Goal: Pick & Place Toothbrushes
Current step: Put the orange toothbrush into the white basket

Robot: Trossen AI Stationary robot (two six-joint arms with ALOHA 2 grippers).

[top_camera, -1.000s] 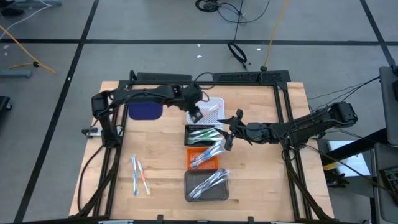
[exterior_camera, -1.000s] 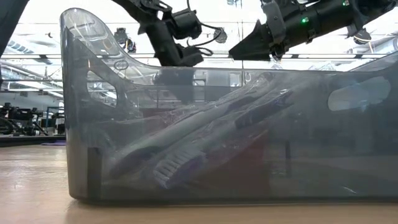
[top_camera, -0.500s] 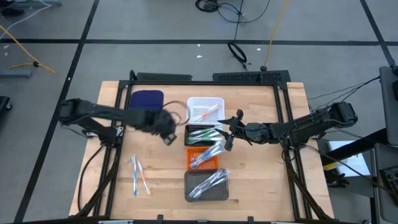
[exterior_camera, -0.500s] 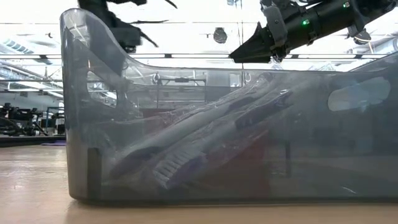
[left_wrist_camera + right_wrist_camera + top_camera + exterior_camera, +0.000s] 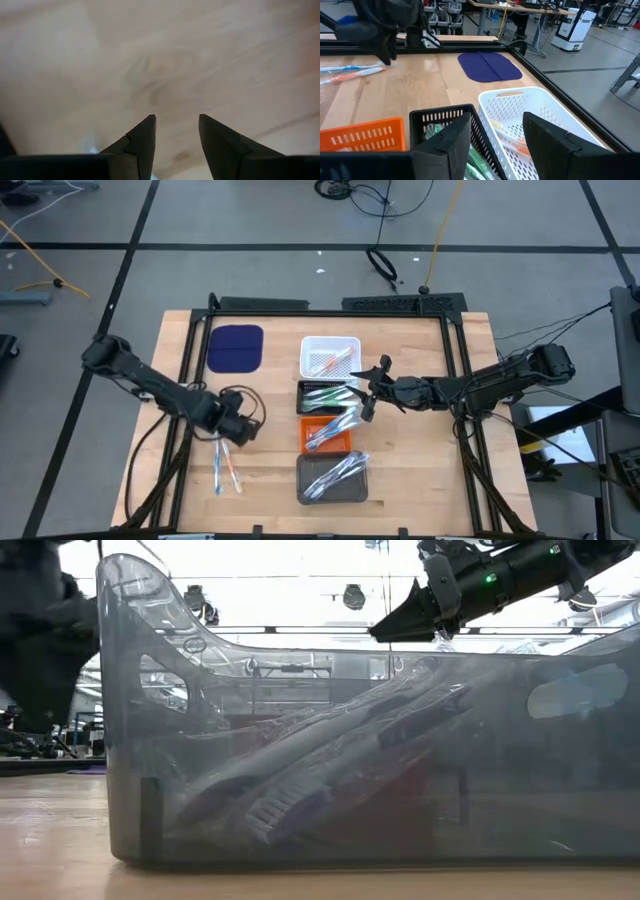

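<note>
Across the middle of the wooden tabletop (image 5: pixel 420 460), four trays run in a line from far edge to near edge: white tray (image 5: pixel 330 357), black tray (image 5: pixel 325 397), orange tray (image 5: pixel 327 432), grey tray (image 5: pixel 332 478). Dark blue pad (image 5: pixel 235 347) lies flat near the far-left corner, beside the white tray. Left arm reaches in from the left edge; left gripper (image 5: pixel 243 430) sits low over bare wood just left of the orange tray, jaws parted, nothing between them in the wrist view. Right arm stretches in from the right edge; right gripper (image 5: pixel 362 402) hangs over the right end of the black tray, fingers apart, empty. Toothbrushes: green ones (image 5: pixel 328 395) in the black tray, clear ones (image 5: pixel 333 429) across the orange tray, more clear ones (image 5: pixel 335 474) in the grey tray, red/pink ones (image 5: pixel 332 361) in the white tray. Two loose toothbrushes (image 5: pixel 224 462), light blue and orange-pink, lie on the wood toward the near-left corner, just below the left gripper, not touching it.
</note>
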